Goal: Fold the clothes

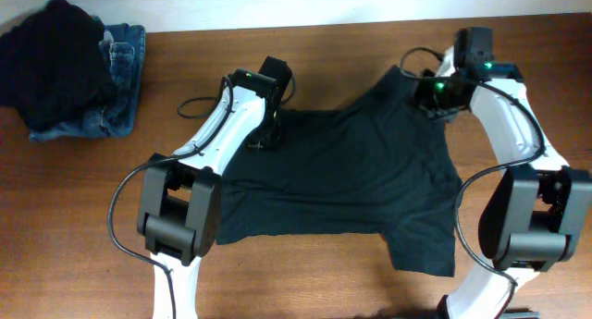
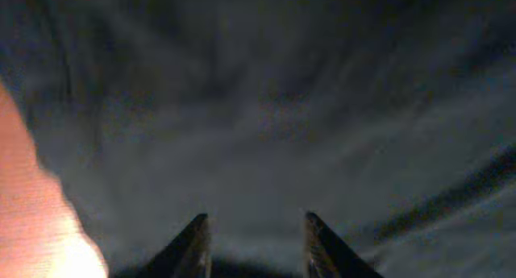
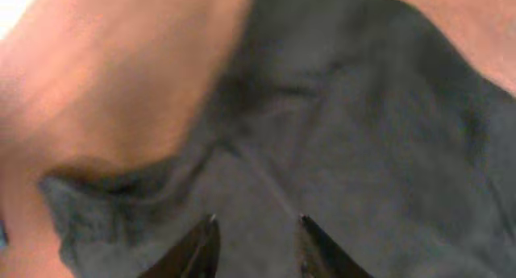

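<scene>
Standing low over the T-shirt (image 1: 351, 171), the left hand (image 2: 255, 221) has its fingers a little apart and holds nothing. The right hand (image 3: 258, 221), at the far right corner, is the same. The T-shirt lies spread on the counter (image 1: 83, 199), well apart from the jeans (image 1: 125, 79).

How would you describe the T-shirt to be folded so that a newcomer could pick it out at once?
On the wooden table, look between the white left arm and right arm. The T-shirt lies spread flat there, very dark, short-sleeved. Unlike the dark bundle heaped on blue jeans in the far left corner, it lies open and alone.
</scene>
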`<control>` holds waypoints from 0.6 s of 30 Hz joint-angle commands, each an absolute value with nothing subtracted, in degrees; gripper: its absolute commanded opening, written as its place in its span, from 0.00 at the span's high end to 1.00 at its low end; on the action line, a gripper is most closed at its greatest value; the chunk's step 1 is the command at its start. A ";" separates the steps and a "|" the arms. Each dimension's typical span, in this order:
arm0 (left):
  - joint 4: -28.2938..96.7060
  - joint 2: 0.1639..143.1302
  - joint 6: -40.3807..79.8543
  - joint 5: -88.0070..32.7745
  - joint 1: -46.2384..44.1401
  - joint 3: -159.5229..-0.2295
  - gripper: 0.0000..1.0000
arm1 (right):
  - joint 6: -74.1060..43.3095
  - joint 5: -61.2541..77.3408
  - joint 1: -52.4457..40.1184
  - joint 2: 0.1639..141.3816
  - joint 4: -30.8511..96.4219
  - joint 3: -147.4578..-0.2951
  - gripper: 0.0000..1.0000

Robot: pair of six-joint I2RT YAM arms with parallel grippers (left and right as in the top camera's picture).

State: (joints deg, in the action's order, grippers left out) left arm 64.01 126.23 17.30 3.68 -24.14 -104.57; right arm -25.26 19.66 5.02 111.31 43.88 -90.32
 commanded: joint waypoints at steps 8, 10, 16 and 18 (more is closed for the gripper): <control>49.17 126.74 17.04 -4.36 -24.23 -105.25 0.49 | -33.98 15.25 -3.31 116.95 34.13 -90.80 0.36; 46.85 126.76 17.04 -4.27 -24.23 -105.25 0.48 | -33.95 13.41 -4.56 118.87 33.04 -90.78 0.36; 44.62 127.50 17.04 -4.25 -24.23 -105.25 0.48 | -33.95 14.39 -6.37 123.33 29.91 -90.78 0.59; 45.28 128.42 17.04 -4.27 -24.23 -105.14 0.48 | -33.95 14.79 -6.37 123.59 29.91 -90.78 0.66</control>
State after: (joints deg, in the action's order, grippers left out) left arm 44.69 126.23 17.32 -3.27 -24.18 -104.60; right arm -33.65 15.05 -5.76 122.69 30.41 -90.35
